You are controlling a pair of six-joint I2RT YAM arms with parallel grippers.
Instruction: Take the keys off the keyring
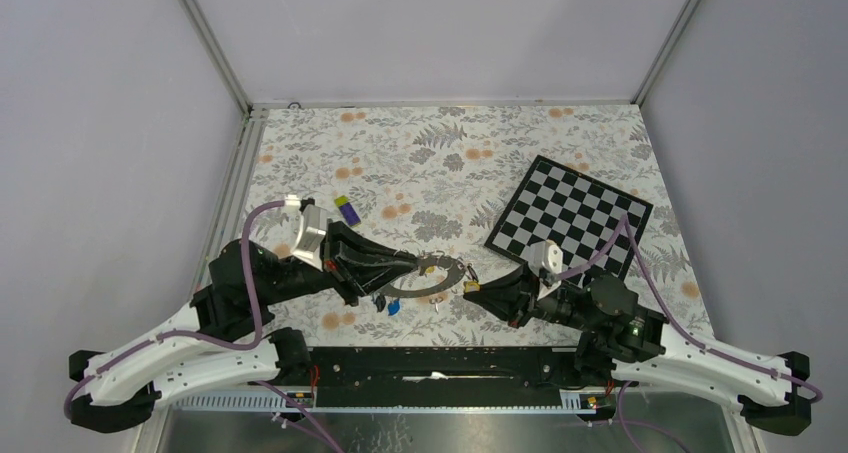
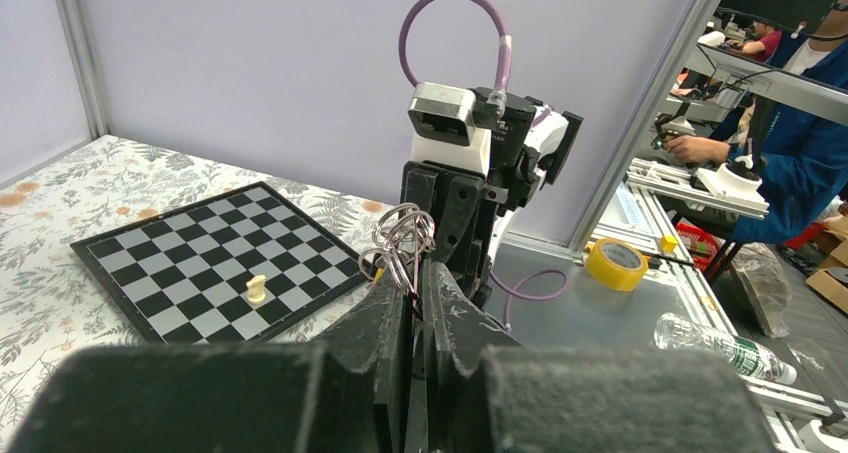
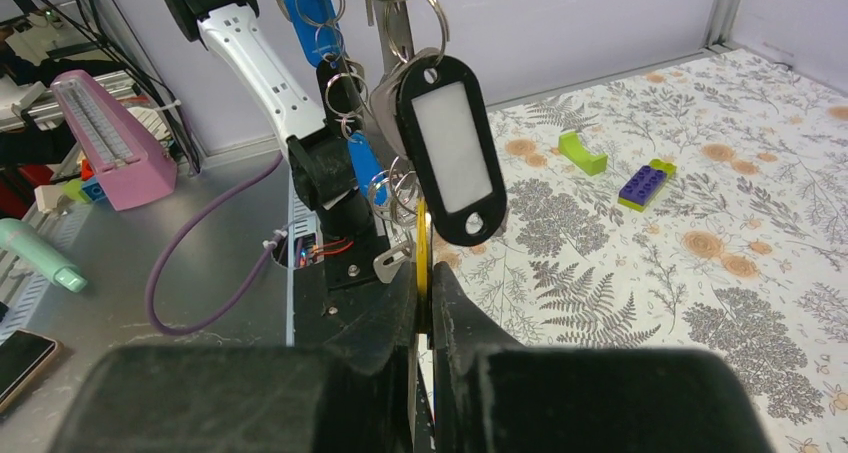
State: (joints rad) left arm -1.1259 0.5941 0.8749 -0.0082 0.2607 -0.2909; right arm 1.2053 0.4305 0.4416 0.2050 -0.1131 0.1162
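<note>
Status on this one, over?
Left pincer shut on keyring. Right pincer shut on yellow key. Other keys hang from the ring. Purple-and-green block well aside, nothing in the way.

No text, number or brand can be read. The black key tag (image 3: 448, 148) hanging just above the right gripper (image 3: 425, 295) shows a blank white insert. The bottle (image 2: 725, 346) lying well right of the left gripper (image 2: 418, 308) has a green label, too small to read.
</note>
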